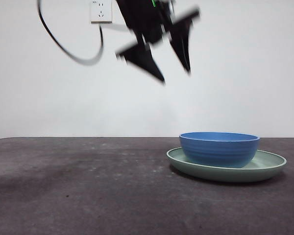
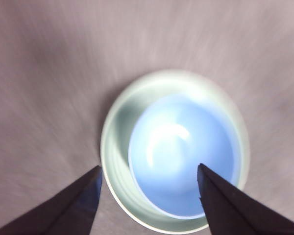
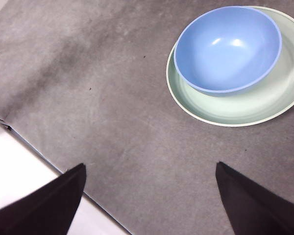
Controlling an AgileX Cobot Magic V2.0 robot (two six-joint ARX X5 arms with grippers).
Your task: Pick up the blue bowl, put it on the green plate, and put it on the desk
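Observation:
The blue bowl point(image 1: 219, 148) sits inside the green plate point(image 1: 264, 169) on the right part of the desk point(image 1: 88, 186). In the front view my left gripper point(image 1: 175, 76) hangs high above the desk, up and left of the bowl, blurred, jaws open and empty. Its wrist view looks straight down on the bowl point(image 2: 181, 152) and plate point(image 2: 117, 132), with the left gripper point(image 2: 149, 167) partly open. My right gripper point(image 3: 150, 165) is open and empty, well away from the bowl point(image 3: 225, 46) and plate point(image 3: 245, 105), near the desk's edge.
A white wall socket point(image 1: 101, 11) shows on the back wall, and a dark cable hangs from my left arm. The right wrist view shows the desk's edge point(image 3: 34, 147) with a pale surface beyond it.

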